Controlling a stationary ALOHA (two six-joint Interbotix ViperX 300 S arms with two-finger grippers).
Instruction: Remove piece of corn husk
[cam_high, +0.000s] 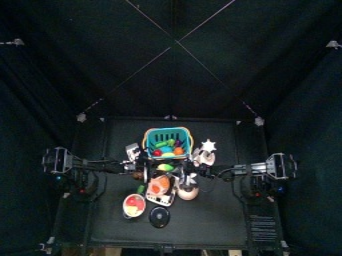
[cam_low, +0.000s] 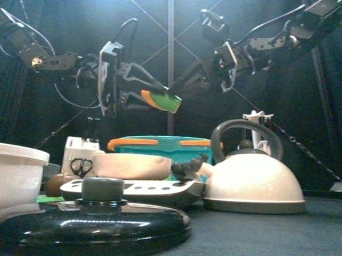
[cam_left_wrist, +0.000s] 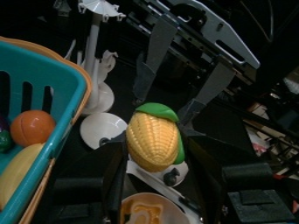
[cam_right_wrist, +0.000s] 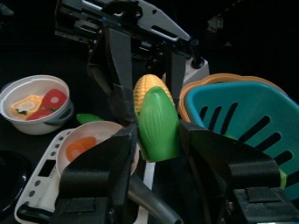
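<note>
The left claw grips a toy corn cob by its yellow body, up in the air over the middle of the table. The right claw, at medium width, straddles the green husk piece, seemingly clamped on it. If either grip is shallow, pulling could drag the whole cob loose and drop it among the crowded dishes.

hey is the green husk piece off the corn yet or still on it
Still on. The green husk lies against the yellow corn, held up between the left gripper and right gripper above the table.
</note>
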